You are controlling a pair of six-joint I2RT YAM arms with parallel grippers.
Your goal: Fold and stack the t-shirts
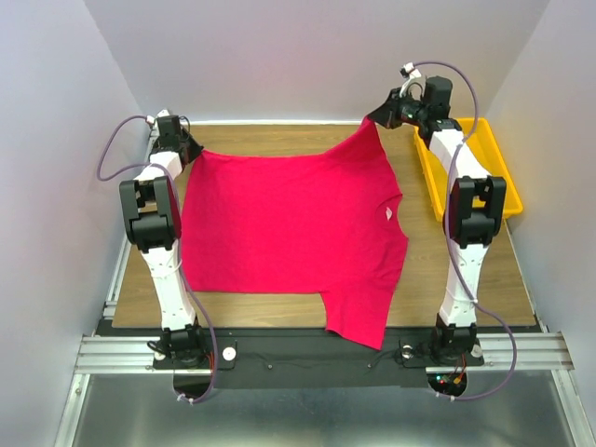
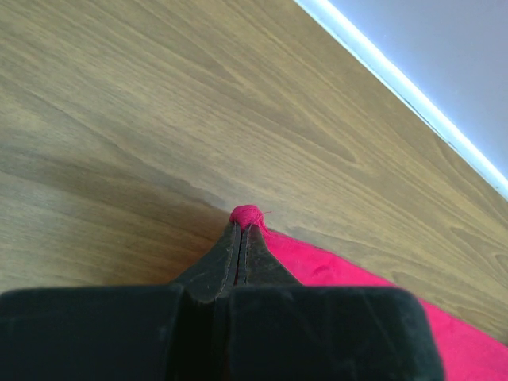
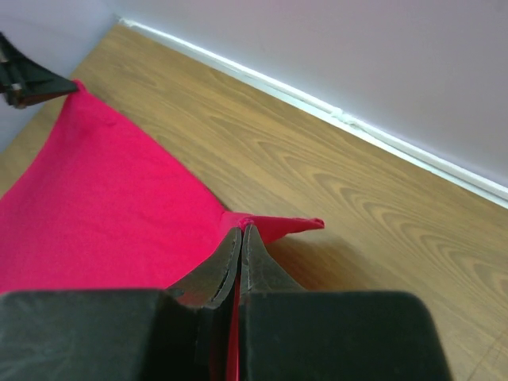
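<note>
Wooden table (image 1: 279,140), one, carries everything. One crimson-pink t-shirt (image 1: 289,223) is spread over most of it, with a sleeve hanging past the near edge between the arm bases. Its small white label (image 1: 388,213) shows at the neck on the right side. One yellow tray (image 1: 498,163) sits at the far right corner, apart from the cloth. There are two claws. The left gripper (image 2: 242,226) is pinched tight on the far left corner of the t-shirt. The right gripper (image 3: 240,232) is pinched tight on the far right corner, which is raised off the wood. Bare wood shows along the far edge, along the near left edge, and between t-shirt and tray.
</note>
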